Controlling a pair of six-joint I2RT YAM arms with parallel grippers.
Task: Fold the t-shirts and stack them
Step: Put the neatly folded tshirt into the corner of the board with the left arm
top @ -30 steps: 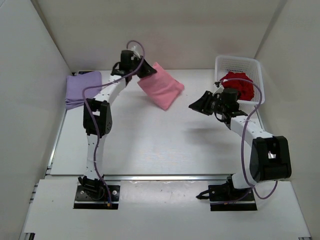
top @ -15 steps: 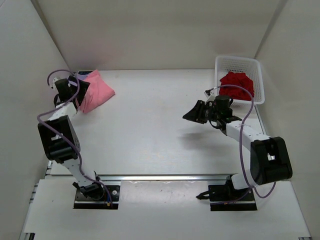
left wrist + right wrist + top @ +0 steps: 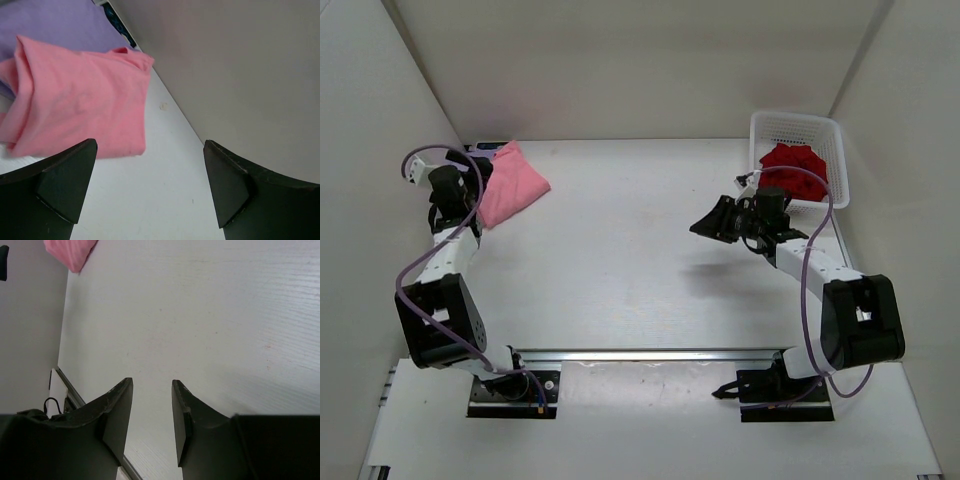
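Folded pink t-shirt (image 3: 512,185) on lavender t-shirt (image 3: 55,25) at far-left desk (image 3: 620,260) corner, left pincer (image 3: 150,170) spread wide beside it, right pincer (image 3: 151,405) slightly apart.

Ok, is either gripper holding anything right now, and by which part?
Nothing is held. The left gripper is open, with the pink shirt lying ahead of it, outside the jaws. The right gripper is empty above the table.
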